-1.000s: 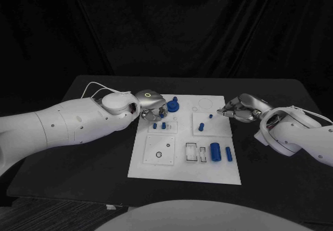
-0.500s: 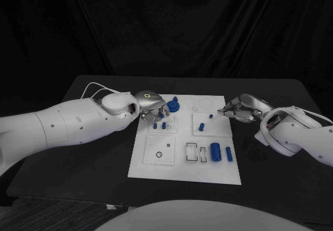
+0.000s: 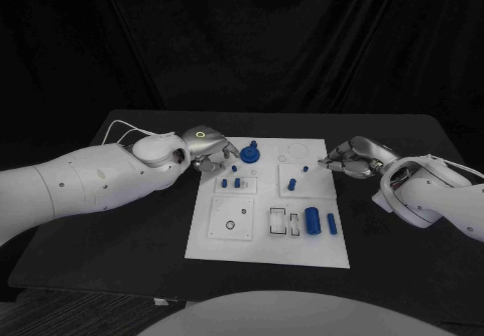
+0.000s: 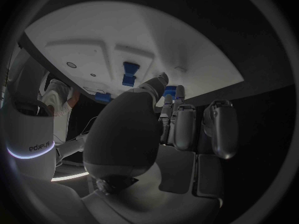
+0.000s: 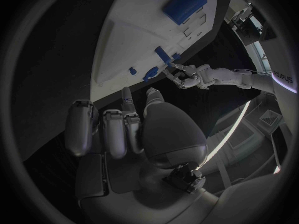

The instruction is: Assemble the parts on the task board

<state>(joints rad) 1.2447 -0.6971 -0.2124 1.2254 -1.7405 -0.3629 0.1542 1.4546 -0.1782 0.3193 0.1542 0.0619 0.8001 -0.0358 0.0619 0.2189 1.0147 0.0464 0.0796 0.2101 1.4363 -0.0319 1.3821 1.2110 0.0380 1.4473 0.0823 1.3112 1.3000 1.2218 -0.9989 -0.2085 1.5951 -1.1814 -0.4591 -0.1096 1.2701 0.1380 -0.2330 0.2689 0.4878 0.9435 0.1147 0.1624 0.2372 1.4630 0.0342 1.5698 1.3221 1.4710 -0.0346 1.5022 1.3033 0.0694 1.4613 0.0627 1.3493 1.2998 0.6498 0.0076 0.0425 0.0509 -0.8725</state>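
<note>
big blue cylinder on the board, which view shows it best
The head view: the big blue cylinder lies whole and unobstructed near the task board edge closer to the robot, a slimmer blue piece beside it. The right wrist view shows it large but bent near the rim. In the left wrist view I cannot make it out.

Blue parts (image 3: 314, 220) on a white task board (image 3: 267, 248), black table (image 3: 131, 238).

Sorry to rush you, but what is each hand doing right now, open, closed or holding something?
Left hand: fingers curled at the task board's far left corner; whether it holds a part cannot be told.
Right hand: fingers curled in, nothing visible in them.
</note>
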